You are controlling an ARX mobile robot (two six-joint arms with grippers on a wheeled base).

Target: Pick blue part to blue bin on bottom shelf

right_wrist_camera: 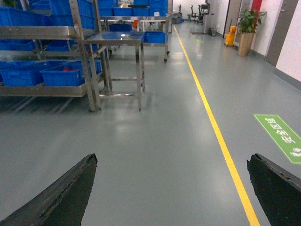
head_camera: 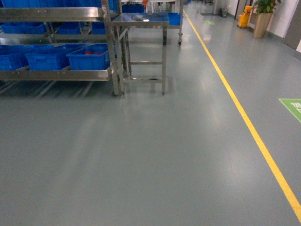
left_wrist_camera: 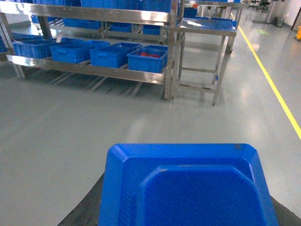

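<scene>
A blue part [left_wrist_camera: 188, 165], a flat tray-like moulding with chamfered corners, fills the bottom of the left wrist view. My left gripper [left_wrist_camera: 186, 214] is shut on it, and only dark finger edges show beside it. My right gripper [right_wrist_camera: 171, 188] hangs open over bare floor with nothing between its fingers. Far ahead on the left, the bottom shelf [head_camera: 56, 74] of the steel rack carries a row of crates. One blue bin [head_camera: 49, 56] [left_wrist_camera: 113, 54] stands next to the end crate of red packets [head_camera: 91, 56] [left_wrist_camera: 148, 59]. Neither gripper shows in the head view.
A steel table [head_camera: 141, 21] stands right of the rack's upright [head_camera: 113, 52]. A yellow floor line [head_camera: 244, 117] runs along the aisle on the right, with a green floor sign [head_camera: 292, 107] beyond it. A potted plant [head_camera: 263, 19] and a yellow mop bucket [head_camera: 244, 19] stand at the far right.
</scene>
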